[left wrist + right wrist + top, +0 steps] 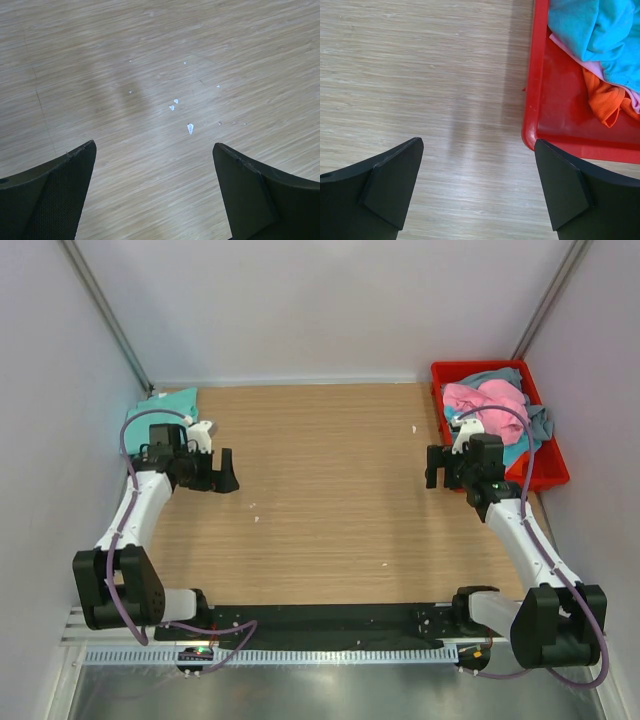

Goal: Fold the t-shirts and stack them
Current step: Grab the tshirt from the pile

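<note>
A mint-green t-shirt (168, 405) lies flat at the table's back left corner, partly behind my left arm. At the back right, a red bin (552, 478) holds a crumpled heap: a pink t-shirt (485, 400), a grey-blue one (540, 422) and a turquoise-blue one (595, 30). My left gripper (226, 473) hangs open over bare wood just right of the mint shirt, nothing between its fingers (154, 145). My right gripper (436, 465) is open too, beside the bin's left wall, and in the wrist view (478, 142) it is empty.
An orange cloth (607, 102) lies in the bin under the pink one. The bin's near left corner (531, 135) sits close to my right finger. Small white scraps (190, 128) dot the wooden table (330, 490). Grey walls close in on three sides.
</note>
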